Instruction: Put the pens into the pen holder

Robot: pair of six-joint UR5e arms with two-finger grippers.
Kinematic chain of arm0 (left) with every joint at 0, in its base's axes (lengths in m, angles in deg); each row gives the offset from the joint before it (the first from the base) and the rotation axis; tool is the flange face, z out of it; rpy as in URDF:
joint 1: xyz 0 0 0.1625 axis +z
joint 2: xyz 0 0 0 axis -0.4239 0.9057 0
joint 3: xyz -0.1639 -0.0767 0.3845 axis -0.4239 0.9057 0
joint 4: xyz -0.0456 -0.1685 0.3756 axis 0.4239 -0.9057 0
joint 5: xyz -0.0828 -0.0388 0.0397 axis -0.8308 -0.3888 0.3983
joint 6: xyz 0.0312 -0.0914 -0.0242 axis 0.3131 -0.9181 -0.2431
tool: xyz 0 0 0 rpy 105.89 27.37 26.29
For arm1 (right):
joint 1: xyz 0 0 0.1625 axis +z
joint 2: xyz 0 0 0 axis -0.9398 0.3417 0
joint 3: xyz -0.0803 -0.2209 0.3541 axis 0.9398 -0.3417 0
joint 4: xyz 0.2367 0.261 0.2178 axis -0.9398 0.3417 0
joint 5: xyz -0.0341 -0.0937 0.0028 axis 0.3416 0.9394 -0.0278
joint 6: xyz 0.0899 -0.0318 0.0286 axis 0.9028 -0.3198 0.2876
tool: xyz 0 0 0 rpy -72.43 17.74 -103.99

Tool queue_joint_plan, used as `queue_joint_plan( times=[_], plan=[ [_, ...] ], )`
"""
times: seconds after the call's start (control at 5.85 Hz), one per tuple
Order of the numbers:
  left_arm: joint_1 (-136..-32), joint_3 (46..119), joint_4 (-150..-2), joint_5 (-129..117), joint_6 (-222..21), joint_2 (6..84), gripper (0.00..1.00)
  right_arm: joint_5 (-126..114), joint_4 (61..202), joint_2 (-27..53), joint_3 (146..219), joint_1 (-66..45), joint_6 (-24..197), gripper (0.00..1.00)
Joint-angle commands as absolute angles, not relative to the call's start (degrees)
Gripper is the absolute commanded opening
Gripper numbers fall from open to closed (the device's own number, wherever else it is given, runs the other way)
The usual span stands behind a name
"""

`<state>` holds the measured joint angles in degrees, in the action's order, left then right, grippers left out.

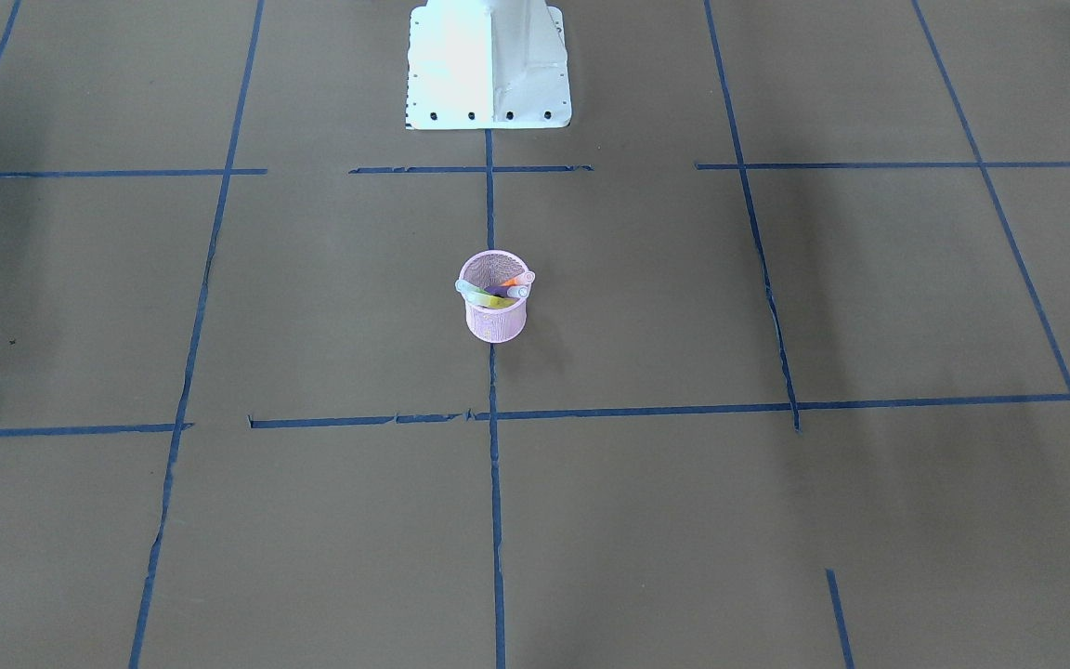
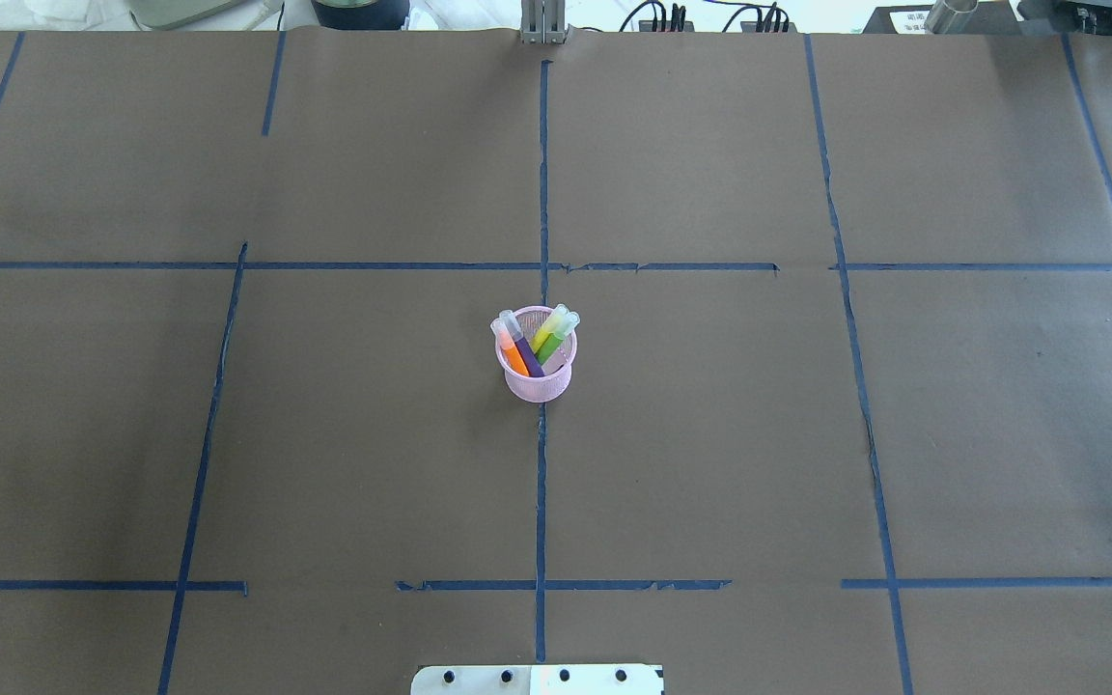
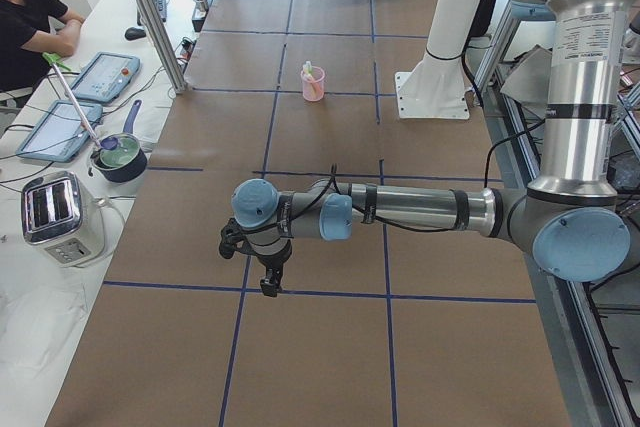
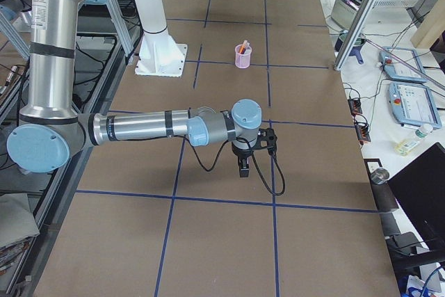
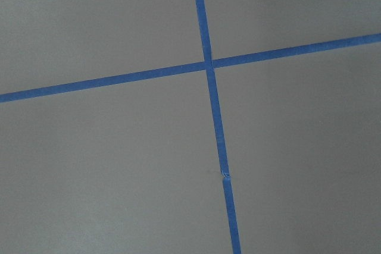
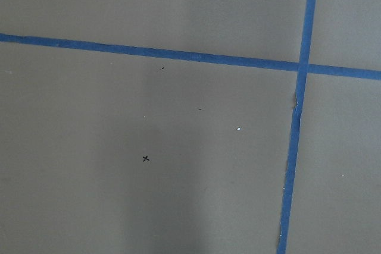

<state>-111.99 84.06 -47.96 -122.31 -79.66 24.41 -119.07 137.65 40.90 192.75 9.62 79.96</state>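
Taking twelve o'clock as pointing away from the robot, the white base plate [image 2: 537, 679] sits at the near edge of the table [image 2: 324, 434]. Out at roughly nine o'clock, the left hand [image 3: 269, 288] hangs high over the paper, fingers pointing down. The right hand [image 4: 243, 171] mirrors it at about three o'clock. Whether either hand is open or closed cannot be told. Farther on, mid-table on a blue tape line [image 2: 542, 483], the pink pen holder [image 2: 539, 386] stands upright. Inside it, the orange pen [image 2: 515, 359] and purple pen [image 2: 529, 357] lean toward eleven o'clock and the green pen [image 2: 552, 349] toward one.
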Motion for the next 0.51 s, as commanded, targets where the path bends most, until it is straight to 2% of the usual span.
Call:
queue_joint_plan(
  times=[0.0, 0.34],
  plan=[
    [-112.09, 84.76, -48.23, -124.03, -79.71, 23.45, 1.0, -119.33, 137.64, 41.05, 192.94, 9.61, 80.07, 1.0],
    [-112.09, 84.67, -48.33, -123.94, -79.54, 22.13, 1.0, -120.56, 137.56, 42.09, 193.38, 9.61, 80.16, 1.0]
  ],
)
